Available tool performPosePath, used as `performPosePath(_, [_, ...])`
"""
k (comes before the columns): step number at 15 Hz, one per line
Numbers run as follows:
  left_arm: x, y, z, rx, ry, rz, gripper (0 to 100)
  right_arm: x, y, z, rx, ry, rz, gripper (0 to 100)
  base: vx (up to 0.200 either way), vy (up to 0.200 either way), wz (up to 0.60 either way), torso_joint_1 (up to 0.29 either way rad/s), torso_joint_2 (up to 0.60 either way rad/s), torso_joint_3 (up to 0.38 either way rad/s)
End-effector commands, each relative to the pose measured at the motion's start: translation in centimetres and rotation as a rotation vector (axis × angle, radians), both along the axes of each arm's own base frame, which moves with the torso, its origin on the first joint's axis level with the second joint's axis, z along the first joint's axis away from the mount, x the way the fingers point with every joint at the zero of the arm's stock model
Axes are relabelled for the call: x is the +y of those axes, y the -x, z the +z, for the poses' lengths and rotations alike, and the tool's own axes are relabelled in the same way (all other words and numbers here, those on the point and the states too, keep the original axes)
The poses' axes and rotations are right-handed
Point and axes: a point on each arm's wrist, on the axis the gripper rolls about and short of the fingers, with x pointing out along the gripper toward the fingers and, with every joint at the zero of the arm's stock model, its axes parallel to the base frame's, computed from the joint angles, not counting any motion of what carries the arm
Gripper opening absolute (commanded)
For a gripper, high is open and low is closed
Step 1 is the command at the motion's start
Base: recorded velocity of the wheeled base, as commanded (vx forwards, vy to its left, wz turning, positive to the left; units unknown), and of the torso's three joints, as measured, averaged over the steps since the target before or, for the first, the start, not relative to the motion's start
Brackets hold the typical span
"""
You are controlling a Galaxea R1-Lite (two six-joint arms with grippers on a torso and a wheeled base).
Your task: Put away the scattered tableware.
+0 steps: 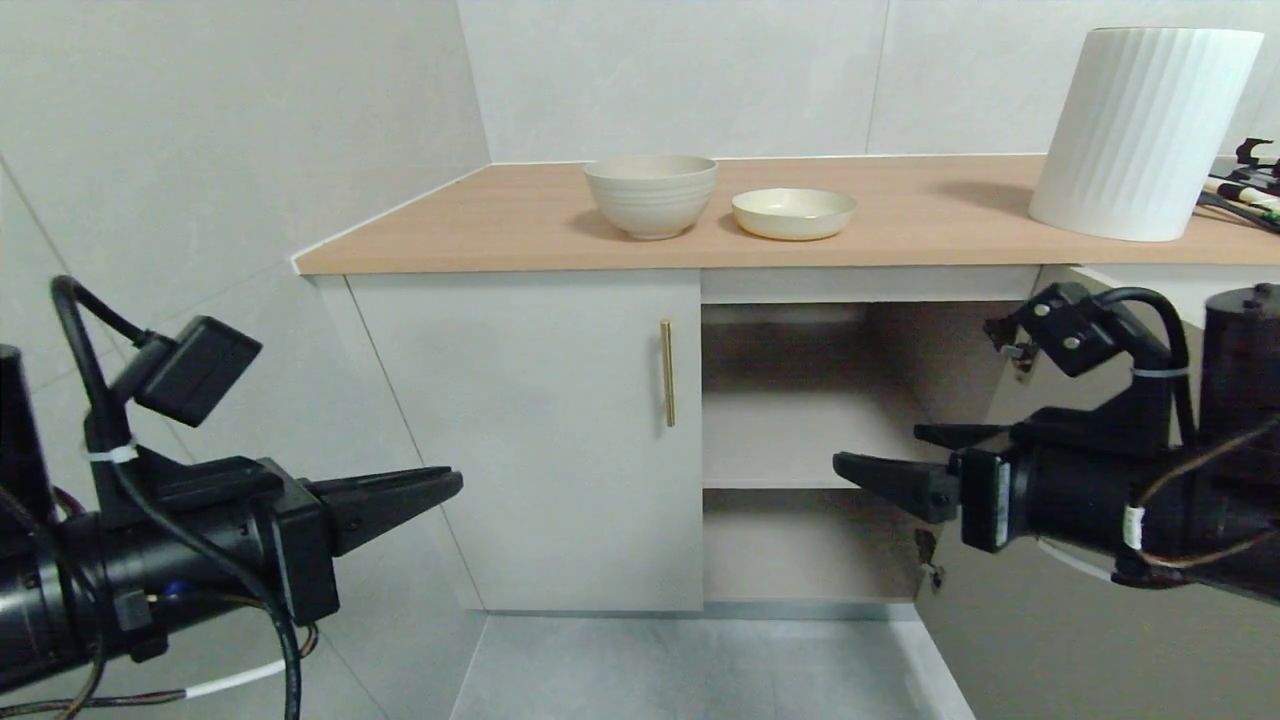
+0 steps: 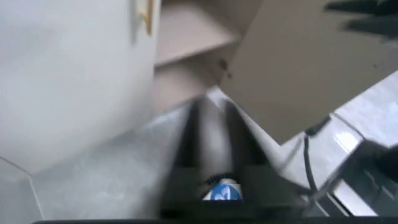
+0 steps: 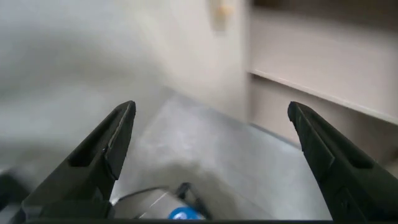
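Note:
A beige ribbed bowl [image 1: 650, 195] and a shallow cream dish [image 1: 793, 213] sit side by side on the wooden countertop [image 1: 480, 225]. Below them the cabinet's right half stands open, showing a bare shelf [image 1: 790, 440]. My left gripper [image 1: 440, 485] hangs low at the left, in front of the closed cabinet door, its fingers together and holding nothing. It appears blurred over the floor in the left wrist view as well [image 2: 211, 106]. My right gripper [image 1: 880, 447] is level with the shelf at the open compartment's right side, fingers spread wide and empty [image 3: 211, 109].
The closed left door carries a gold handle [image 1: 667, 372]. The swung-out right door [image 1: 1040, 640] stands beside my right arm. A tall white ribbed cylinder [image 1: 1140, 130] and some cables [image 1: 1245, 190] occupy the counter's right end. Grey floor tiles [image 1: 700, 670] lie below.

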Motion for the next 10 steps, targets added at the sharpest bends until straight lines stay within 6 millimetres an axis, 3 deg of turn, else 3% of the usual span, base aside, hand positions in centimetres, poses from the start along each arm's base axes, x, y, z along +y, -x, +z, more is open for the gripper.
performPosePath(1, [0.5, 0.2, 0.9, -0.042, 0.013, 0.023, 100, 1.4, -2.7, -1.6, 0.058, 0.051, -0.070, 100, 0.000, 0.000, 0.00, 0.000, 0.00, 0.000])
performPosePath(6, [0.6, -0.6, 2.4, -0.087, 0.031, 0.037, 100, 0.9, -2.0, -0.2, 0.047, 0.008, -0.081, 100, 0.000, 0.000, 0.00, 0.000, 0.00, 0.000])
performPosePath(10, [0.3, -1.7, 1.9, -0.077, 0.027, 0.042, 100, 0.6, -1.6, 0.7, 0.039, -0.024, -0.087, 100, 0.000, 0.000, 0.00, 0.000, 0.00, 0.000])
